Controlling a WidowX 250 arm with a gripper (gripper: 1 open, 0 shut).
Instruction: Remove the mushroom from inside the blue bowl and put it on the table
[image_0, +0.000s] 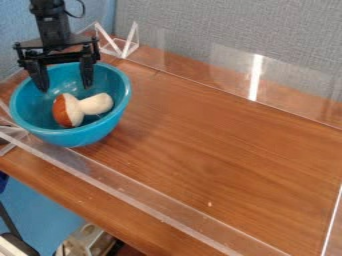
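The blue bowl sits at the left end of the table. Inside it the mushroom lies on its side, orange-brown cap to the left and cream stem pointing right. My black gripper hangs over the bowl's back rim, pointing straight down. Its two fingers stand wide apart with nothing between them, their tips just above and behind the mushroom.
Low clear acrylic walls run along the table's edges. A small clear bracket stands at the back left corner. The wood surface stretches to the right of the bowl.
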